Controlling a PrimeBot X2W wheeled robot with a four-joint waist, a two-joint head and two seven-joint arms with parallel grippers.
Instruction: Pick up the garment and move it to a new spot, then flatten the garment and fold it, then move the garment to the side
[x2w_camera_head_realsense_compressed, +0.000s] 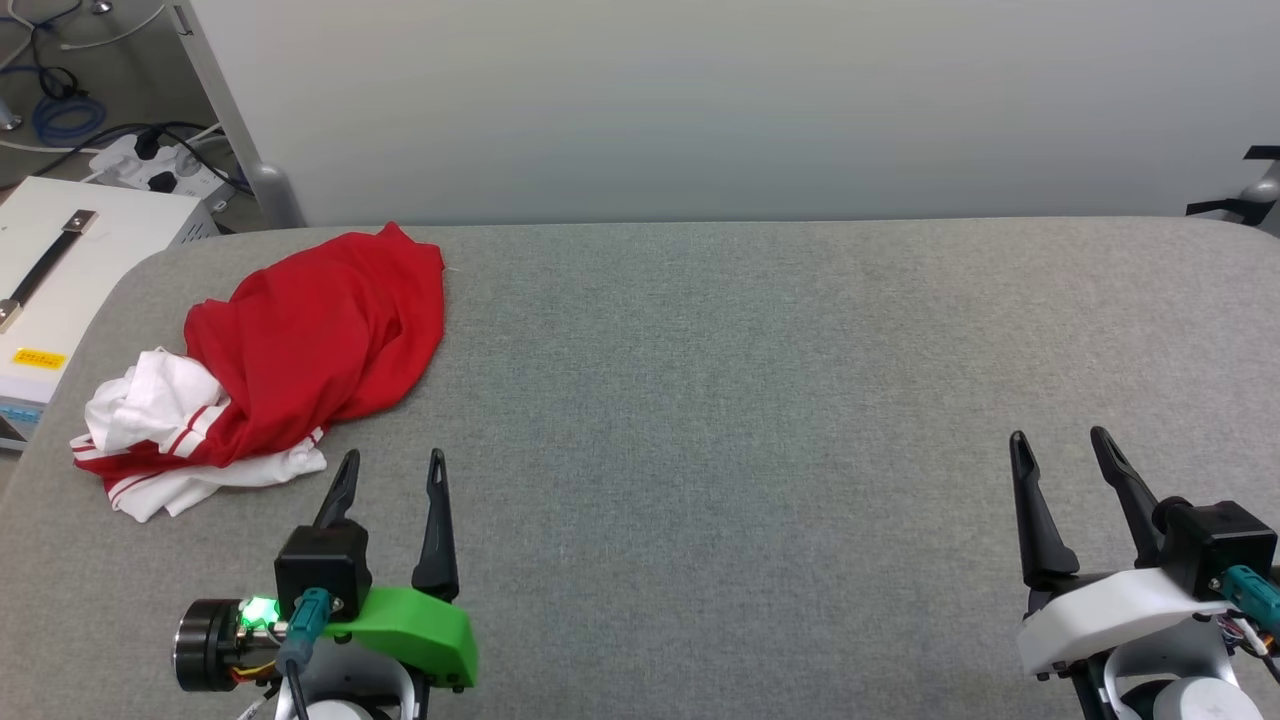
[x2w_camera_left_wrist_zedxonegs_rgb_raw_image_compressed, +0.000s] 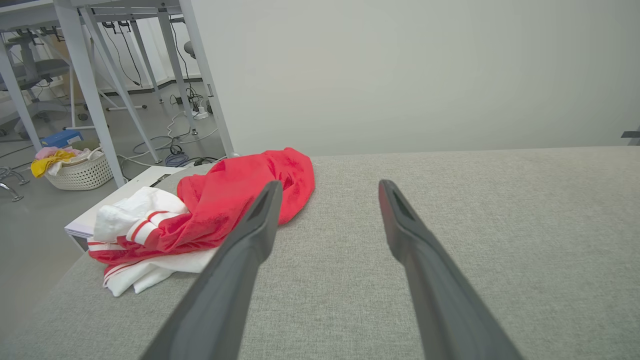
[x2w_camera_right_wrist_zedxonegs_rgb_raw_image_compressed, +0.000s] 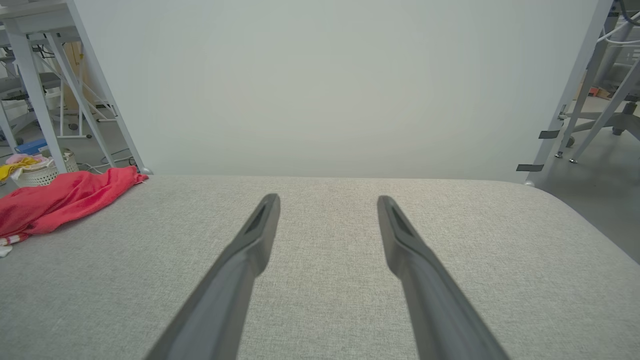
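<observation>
Grey woven cloth covers the table (x2w_camera_head_realsense_compressed: 750, 400) in your head view. The garment (x2w_camera_head_realsense_compressed: 310, 340) lies crumpled in a heap at the table's far left corner. Its red body is bunched on top, and its white sleeves with striped trim spill toward the near left edge. Your left gripper (x2w_camera_head_realsense_compressed: 393, 458) sits at the lower left, its two dark fingers spread apart and holding nothing. The fingertips point toward the heap, just short of its nearest white fold. Your right gripper (x2w_camera_head_realsense_compressed: 1058, 436) sits at the lower right, well apart from the garment, its fingers likewise spread and empty over bare cloth. Off the table's left side you see a white box (x2w_camera_head_realsense_compressed: 60, 270) with a black handle, and a power strip (x2w_camera_head_realsense_compressed: 160, 165) on the floor behind it. A pale panel (x2w_camera_head_realsense_compressed: 700, 100) stands along the table's far edge.

In your left wrist view, the two fingers stand wide apart with bare table between them. The garment lies ahead and to the left. The left finger's tip overlaps the red cloth in the picture, but you cannot tell whether it touches. Beyond the table, a white basket (x2w_camera_left_wrist_zedxonegs_rgb_raw_image_compressed: 82, 172) of laundry stands on the floor.

In your right wrist view, the fingers are also parted over bare grey cloth, gripping nothing. The garment shows far off at the left edge, a low red heap by the table's far corner.
</observation>
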